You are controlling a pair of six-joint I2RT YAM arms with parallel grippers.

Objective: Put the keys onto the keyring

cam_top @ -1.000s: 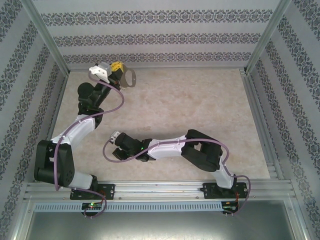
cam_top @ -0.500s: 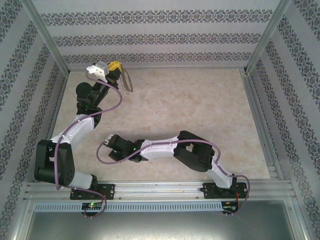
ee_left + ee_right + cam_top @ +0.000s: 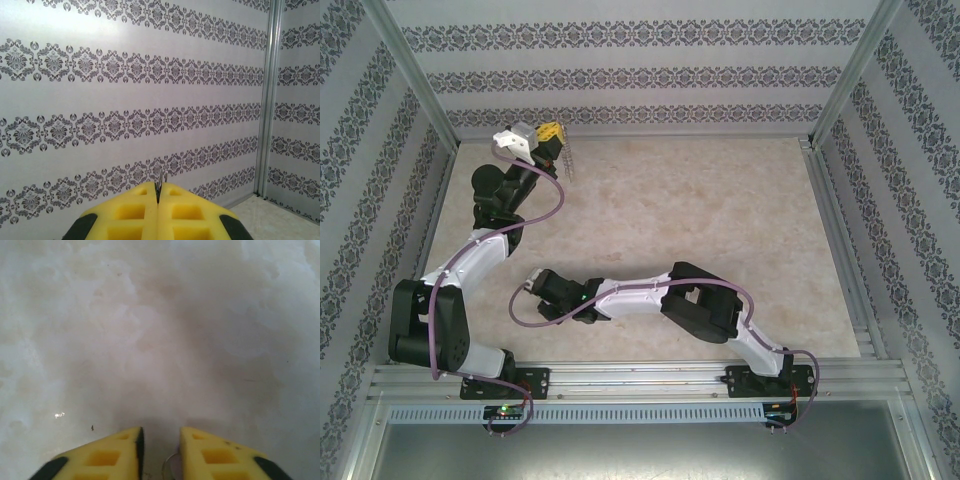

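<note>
Top: left gripper (image 3: 556, 142) nr back-left corner, keyring (image 3: 566, 160) edge-on at its tip; right arm (image 3: 620, 295) low over surface (image 3: 720, 200).
Left wrist: fingers (image 3: 125, 212) pressed together, clamping thin metal sliver of keyring.
Right wrist: right gripper (image 3: 160, 450) narrowly apart, lilac key (image 3: 173, 469) in gap, against one finger.

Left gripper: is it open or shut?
Shut: the left gripper has its yellow fingers pressed together, pinching a thin edge of the keyring.
</note>
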